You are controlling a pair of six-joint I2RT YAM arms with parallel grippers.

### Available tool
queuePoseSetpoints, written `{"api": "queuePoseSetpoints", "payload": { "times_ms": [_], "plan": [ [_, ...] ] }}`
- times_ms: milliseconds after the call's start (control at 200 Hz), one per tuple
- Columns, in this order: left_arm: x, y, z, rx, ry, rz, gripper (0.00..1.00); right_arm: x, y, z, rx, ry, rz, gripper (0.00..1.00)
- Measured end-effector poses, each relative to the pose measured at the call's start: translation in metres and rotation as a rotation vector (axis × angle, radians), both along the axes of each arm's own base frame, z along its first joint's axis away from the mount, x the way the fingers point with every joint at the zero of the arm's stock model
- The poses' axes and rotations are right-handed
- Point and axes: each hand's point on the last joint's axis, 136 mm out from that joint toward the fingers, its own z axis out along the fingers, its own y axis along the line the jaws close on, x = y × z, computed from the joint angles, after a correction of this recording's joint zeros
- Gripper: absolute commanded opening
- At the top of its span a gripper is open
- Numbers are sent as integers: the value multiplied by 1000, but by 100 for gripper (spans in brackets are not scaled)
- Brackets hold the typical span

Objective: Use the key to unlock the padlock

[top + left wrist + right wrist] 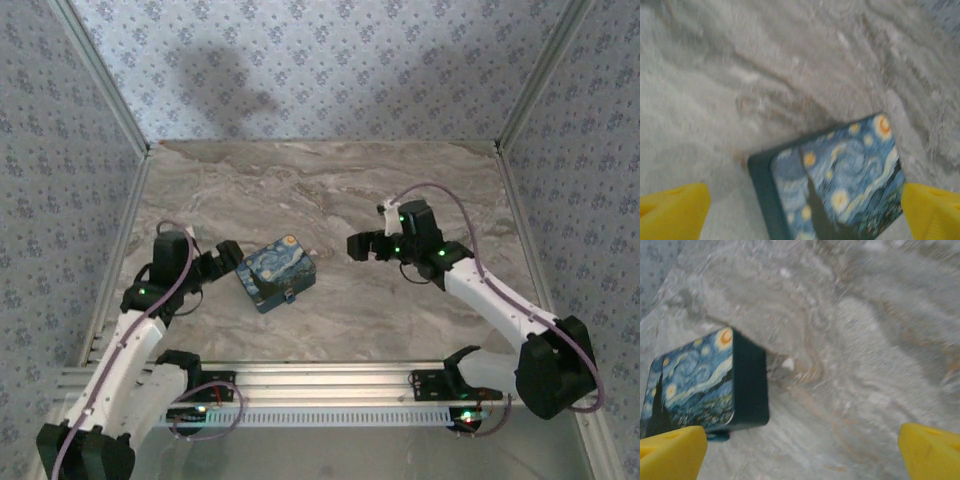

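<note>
A blue-and-yellow swirl-print box lies on the marble table between the two arms. The padlock is a tiny dark blue-grey lump at the box's near edge. In the right wrist view it peeks out under the box's lower corner. My left gripper stands open just left of the box, whose top lies between the yellow fingertips. My right gripper is open to the right of the box, a gap apart, over bare table. The key is out of view.
Patterned walls close the marble table on the left, back and right. An aluminium rail runs along the near edge by the arm bases. Bare marble stretches behind the box and to the right of it.
</note>
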Motion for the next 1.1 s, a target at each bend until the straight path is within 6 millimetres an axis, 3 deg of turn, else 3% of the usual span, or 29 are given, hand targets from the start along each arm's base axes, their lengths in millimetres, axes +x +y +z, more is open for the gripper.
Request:
{"api": "queuePoseSetpoints", "payload": {
  "times_ms": [145,270,555,775,894,1099],
  "plan": [
    [-26,-16,-36,-61,119,-44,98,-21,43,-34,3,125,127,100],
    [-35,-31,-62,-132,197,-71,98,-27,79,-59,14,213,206,100],
    [-12,-60,-73,-271,207,-119,96,-1,135,-66,109,248,280,96],
    [10,-72,-74,-300,215,-146,94,1,146,-73,145,289,296,85],
    [25,-77,-75,-297,227,-150,93,11,137,-74,152,301,257,77],
    [65,-92,-71,-272,218,-182,93,27,118,-78,160,312,195,76]
  ]
}}
